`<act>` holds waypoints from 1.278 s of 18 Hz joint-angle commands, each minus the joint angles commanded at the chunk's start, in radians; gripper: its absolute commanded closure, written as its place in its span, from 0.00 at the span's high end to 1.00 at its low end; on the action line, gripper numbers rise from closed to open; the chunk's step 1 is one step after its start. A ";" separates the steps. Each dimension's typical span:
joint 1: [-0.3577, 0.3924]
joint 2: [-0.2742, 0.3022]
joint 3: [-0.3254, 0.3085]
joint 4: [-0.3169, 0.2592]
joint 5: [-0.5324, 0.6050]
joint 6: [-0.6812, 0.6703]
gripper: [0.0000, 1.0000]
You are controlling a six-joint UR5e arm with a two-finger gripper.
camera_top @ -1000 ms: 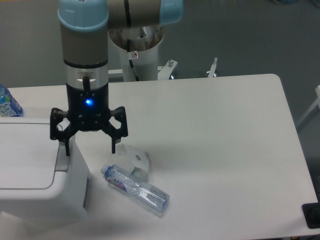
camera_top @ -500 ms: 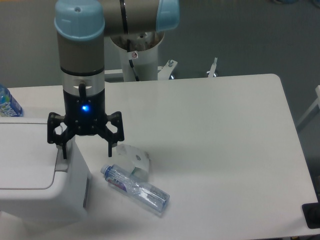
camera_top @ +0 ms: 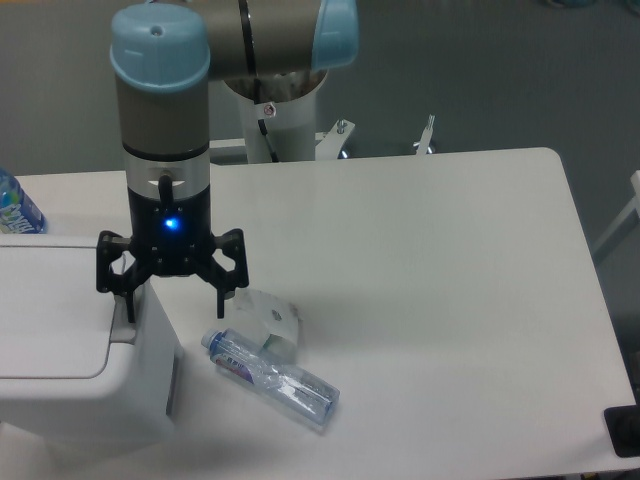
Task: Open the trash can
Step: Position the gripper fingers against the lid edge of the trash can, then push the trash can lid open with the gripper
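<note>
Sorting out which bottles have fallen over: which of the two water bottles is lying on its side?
The clear bottle lying right of the trash can. The other bottle, at the far-left edge, stands upright.

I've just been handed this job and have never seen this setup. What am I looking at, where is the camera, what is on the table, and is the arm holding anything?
There is one view, from a fixed camera looking down on a white table from the front. The grey and light-blue column is the robot arm; at its lower end sits a black two-finger gripper with a blue light on it. Its fingers are spread open and hold nothing.

At the left is the trash can, a large white bin with its flat lid shut. The gripper hangs over the bin's right edge, one finger over the lid, the other past its right side.

Lying on the table to the right of the bin is a clear plastic bottle, and just behind it a small piece of white packaging. Another bottle peeks in at the far left edge.
</note>
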 joint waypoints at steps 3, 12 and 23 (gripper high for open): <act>0.000 0.000 -0.003 0.000 -0.002 0.000 1.00; 0.000 -0.002 -0.003 -0.002 -0.002 0.000 1.00; 0.040 0.009 0.143 -0.006 0.265 0.262 1.00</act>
